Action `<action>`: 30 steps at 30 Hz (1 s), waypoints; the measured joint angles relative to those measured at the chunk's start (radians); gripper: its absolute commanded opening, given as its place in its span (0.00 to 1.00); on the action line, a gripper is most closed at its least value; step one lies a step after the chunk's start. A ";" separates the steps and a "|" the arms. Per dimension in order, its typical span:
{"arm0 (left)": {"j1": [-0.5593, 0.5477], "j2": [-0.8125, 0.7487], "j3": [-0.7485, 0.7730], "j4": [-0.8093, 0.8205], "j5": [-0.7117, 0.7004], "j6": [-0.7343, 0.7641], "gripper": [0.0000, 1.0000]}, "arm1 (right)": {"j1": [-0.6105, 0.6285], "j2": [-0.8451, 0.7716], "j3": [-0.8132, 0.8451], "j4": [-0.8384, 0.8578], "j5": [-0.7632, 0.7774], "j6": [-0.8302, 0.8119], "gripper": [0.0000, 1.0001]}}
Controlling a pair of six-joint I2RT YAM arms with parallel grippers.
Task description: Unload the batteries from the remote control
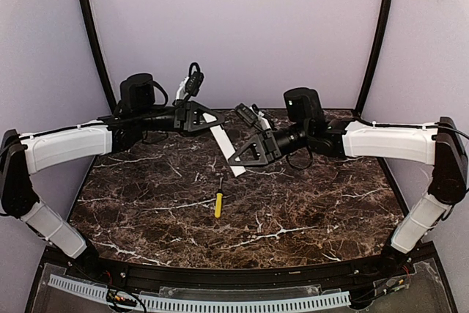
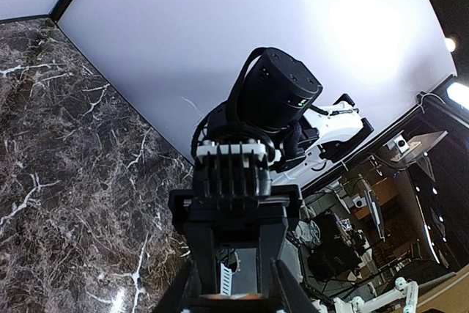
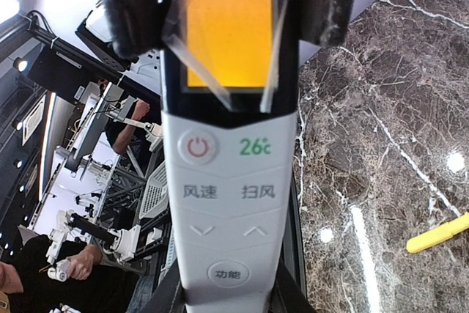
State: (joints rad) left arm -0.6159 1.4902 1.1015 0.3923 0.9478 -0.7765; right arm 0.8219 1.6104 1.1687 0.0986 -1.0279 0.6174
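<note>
The remote control (image 1: 222,144) is held clear of the marble table (image 1: 308,210), over its far-centre part, and is carried between the two arms. In the top view it is seen as a white bar running diagonally from upper left to lower right.

The right gripper (image 1: 242,153) is clamped on the lower right end of the remote control. In the right wrist view its fingers (image 3: 167,300) are seen flanking the button face just below the round lower button.

The left gripper (image 1: 214,119) is set across the remote control farther up its length. In the right wrist view its dark fingers (image 3: 132,5) are seen pressed against both long edges beside the lit orange display, so it is judged closed on the body. A sliver of orange is seen between the fingers at the bottom of the left wrist view. The two grippers face each other along the bar and are set near one another.

A yellow-handled screwdriver (image 1: 218,201) is noted lying on the table, nearer the arm bases and apart from the remote control.
</note>
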 measured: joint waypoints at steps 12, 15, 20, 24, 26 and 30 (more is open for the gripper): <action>-0.024 -0.057 0.000 -0.166 -0.164 0.042 0.06 | 0.001 -0.039 0.051 -0.163 0.215 -0.084 0.99; -0.024 -0.074 0.000 -0.210 -0.224 0.014 0.07 | 0.002 -0.114 0.032 -0.155 0.297 -0.109 0.99; -0.024 -0.117 0.000 -0.283 -0.354 -0.071 0.07 | 0.012 -0.235 -0.043 -0.065 0.432 -0.138 0.99; -0.024 -0.147 0.000 -0.296 -0.439 -0.152 0.07 | 0.042 -0.247 -0.085 0.013 0.565 -0.183 0.99; -0.022 -0.158 0.000 -0.298 -0.475 -0.195 0.07 | 0.059 -0.246 -0.109 0.045 0.627 -0.201 0.99; -0.011 -0.169 0.001 -0.294 -0.519 -0.293 0.08 | 0.090 -0.234 -0.135 0.121 0.714 -0.244 0.98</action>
State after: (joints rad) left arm -0.6273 1.3212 1.1027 0.0986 0.4290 -1.0695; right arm 0.9119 1.3762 1.0336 0.2195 -0.3141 0.3733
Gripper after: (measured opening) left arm 0.296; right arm 0.986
